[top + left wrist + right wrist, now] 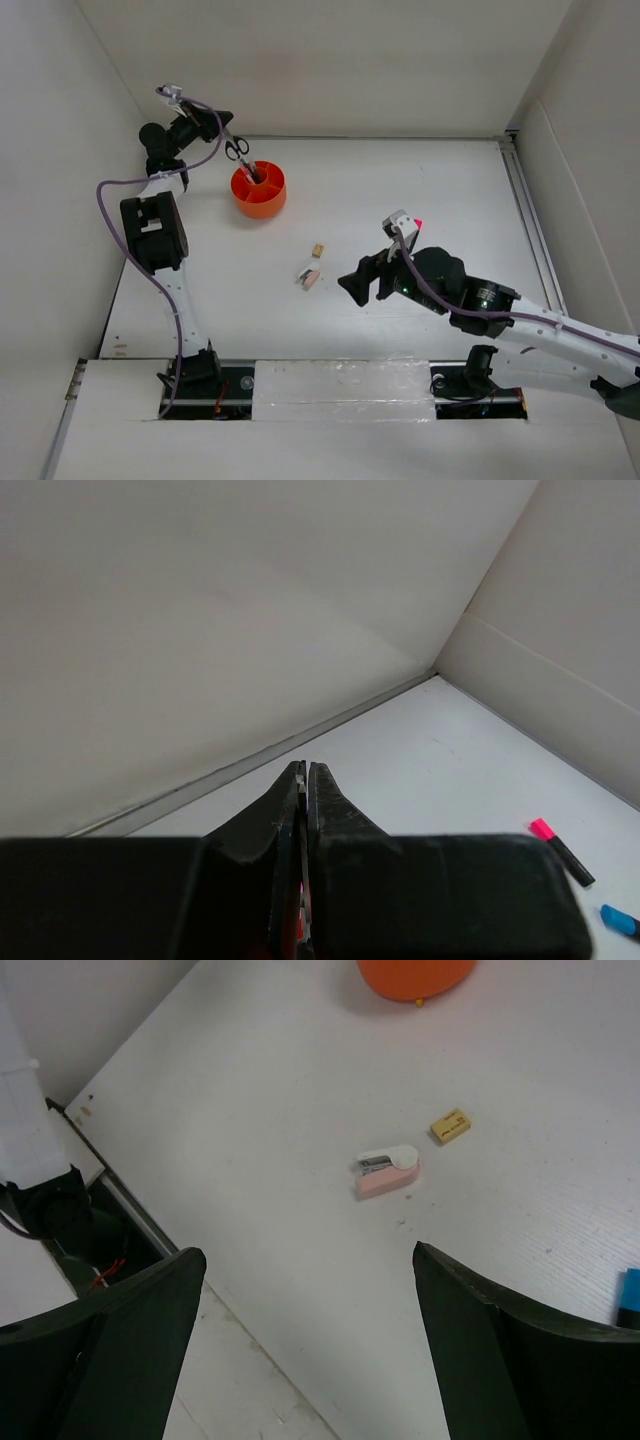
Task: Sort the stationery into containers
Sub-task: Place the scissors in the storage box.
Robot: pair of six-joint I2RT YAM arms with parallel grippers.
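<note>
Upper left of the top view: one orange tub (262, 205) holds one pair of scissors (237, 148), other contents indistinct; mid-frame, one tan eraser (318, 248), one small pink stapler with a white top; two markers, pink-capped marker (560, 850) whole, blue-capped marker (620, 920) cut off at the frame edge; left gripper (303, 770) jaws closed together; right gripper (308, 1253) jaws wide, empty.

Bright, diffuse light fills the white table (420, 190), leaving just a soft, faint shadow hugging the round orange plastic tub (258, 206).
</note>
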